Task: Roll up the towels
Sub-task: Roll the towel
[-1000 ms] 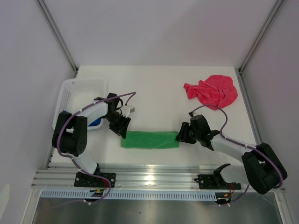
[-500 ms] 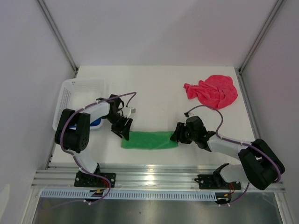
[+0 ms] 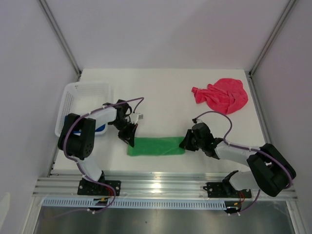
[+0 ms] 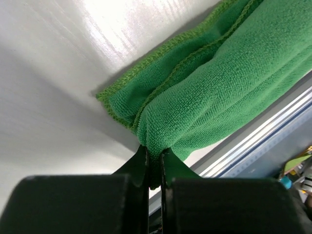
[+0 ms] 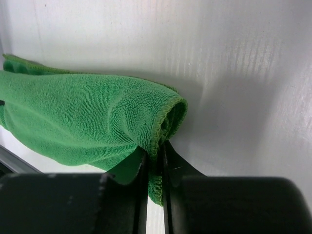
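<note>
The green towel (image 4: 209, 87) runs off the top and right edges beyond the left gripper (image 4: 155, 165), its pinched hem lost between the closed jaws. Left of the right gripper (image 5: 155, 161) it is cropped too. Behind the left gripper, the left arm (image 3: 95, 116) hides most of the blue towel (image 3: 100, 129) in the basket (image 3: 73, 95).

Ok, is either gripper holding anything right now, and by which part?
Both hold the green towel: the left gripper pinches the edge at its left end, the right gripper the edge at its right end.
</note>
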Controlling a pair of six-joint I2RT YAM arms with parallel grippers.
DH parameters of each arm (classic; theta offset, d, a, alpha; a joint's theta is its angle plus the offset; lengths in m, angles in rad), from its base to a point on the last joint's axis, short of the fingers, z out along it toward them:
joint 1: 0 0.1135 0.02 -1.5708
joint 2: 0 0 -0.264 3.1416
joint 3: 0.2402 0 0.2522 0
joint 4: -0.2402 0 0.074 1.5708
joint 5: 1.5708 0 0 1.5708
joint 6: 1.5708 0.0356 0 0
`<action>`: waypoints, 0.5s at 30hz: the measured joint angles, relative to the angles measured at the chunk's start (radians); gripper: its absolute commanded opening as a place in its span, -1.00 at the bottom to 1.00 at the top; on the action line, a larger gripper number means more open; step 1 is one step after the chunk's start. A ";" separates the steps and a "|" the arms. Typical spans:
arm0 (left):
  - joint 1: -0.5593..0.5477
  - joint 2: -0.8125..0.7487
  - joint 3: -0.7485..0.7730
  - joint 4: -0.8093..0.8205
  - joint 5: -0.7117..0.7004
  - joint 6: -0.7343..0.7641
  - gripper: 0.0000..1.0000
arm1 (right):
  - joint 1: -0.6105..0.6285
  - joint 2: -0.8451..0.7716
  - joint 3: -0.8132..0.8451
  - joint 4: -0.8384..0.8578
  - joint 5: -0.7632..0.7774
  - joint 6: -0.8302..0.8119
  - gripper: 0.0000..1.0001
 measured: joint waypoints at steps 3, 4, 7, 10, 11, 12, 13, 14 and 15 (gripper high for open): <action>0.009 0.000 0.000 0.002 0.027 0.002 -0.99 | 0.000 -0.039 -0.005 -0.040 0.006 0.000 -1.00; 0.012 0.000 0.000 0.002 0.036 0.003 -0.99 | 0.001 -0.051 -0.005 -0.058 0.007 -0.002 -1.00; 0.021 0.000 0.000 0.005 0.063 0.005 -0.99 | 0.003 -0.088 -0.005 -0.109 0.009 -0.012 -1.00; 0.021 -0.008 0.003 0.000 0.074 0.006 -0.99 | 0.006 -0.105 0.006 -0.149 0.008 -0.023 -1.00; 0.021 -0.017 0.006 -0.003 0.073 0.007 -0.99 | 0.007 -0.110 0.014 -0.163 0.008 -0.027 -1.00; 0.021 -0.032 0.011 -0.007 0.072 0.008 -0.99 | 0.009 -0.116 0.022 -0.173 0.008 -0.029 -1.00; 0.021 -0.050 0.020 -0.014 0.070 0.010 -0.99 | 0.010 -0.122 0.032 -0.182 0.008 -0.031 -1.00; 0.021 -0.069 0.032 -0.021 0.069 0.015 -0.99 | 0.011 -0.127 0.041 -0.187 0.008 -0.037 -1.00; 0.021 -0.087 0.046 -0.026 0.069 0.019 -0.99 | 0.012 -0.132 0.051 -0.192 0.009 -0.042 -1.00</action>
